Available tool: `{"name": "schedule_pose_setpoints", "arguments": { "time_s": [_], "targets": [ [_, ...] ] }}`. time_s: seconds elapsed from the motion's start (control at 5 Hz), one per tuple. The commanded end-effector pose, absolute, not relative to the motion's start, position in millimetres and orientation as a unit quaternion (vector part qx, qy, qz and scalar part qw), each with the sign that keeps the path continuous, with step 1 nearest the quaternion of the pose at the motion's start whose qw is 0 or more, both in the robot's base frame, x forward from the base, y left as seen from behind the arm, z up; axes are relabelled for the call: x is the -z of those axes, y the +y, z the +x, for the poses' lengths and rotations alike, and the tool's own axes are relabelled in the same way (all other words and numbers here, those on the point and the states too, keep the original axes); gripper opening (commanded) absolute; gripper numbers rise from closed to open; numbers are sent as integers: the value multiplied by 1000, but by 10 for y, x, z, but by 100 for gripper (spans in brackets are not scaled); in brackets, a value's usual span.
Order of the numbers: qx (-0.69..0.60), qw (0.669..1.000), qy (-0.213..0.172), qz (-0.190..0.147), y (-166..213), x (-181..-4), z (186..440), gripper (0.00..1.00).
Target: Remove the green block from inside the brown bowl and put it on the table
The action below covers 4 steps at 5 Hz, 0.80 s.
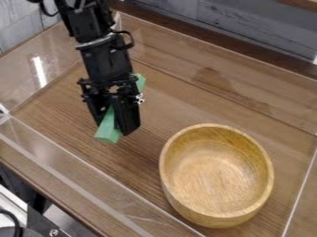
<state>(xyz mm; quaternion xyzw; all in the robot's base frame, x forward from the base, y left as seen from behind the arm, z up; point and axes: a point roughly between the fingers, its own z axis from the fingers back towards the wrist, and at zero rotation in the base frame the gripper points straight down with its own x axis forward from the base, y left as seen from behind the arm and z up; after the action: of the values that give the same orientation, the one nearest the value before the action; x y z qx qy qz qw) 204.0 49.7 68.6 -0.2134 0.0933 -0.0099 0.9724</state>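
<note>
The green block [114,126] is a flat bright-green bar held tilted between the black fingers of my gripper [114,118], which is shut on it. Its lower end sits at or just above the table [186,93], to the left of the brown bowl [218,174]. The bowl, a round light-wood dish with a thick rim, stands at the lower right and has nothing inside. The black arm comes down from the upper left, and the fingers cover part of the block.
Clear plastic walls [74,157] edge the tabletop at the front, left and right. A grey surface lies beyond the far edge at the top.
</note>
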Motion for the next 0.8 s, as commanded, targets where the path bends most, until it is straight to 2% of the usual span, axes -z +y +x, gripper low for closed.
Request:
{"name": "schedule_pose_setpoints", "arguments": {
  "time_s": [0.0, 0.6],
  "targets": [
    [13, 976, 70, -208, 566, -755, 2131, 0],
    [14, 973, 74, -216, 595, -710, 2161, 0]
  ]
}}
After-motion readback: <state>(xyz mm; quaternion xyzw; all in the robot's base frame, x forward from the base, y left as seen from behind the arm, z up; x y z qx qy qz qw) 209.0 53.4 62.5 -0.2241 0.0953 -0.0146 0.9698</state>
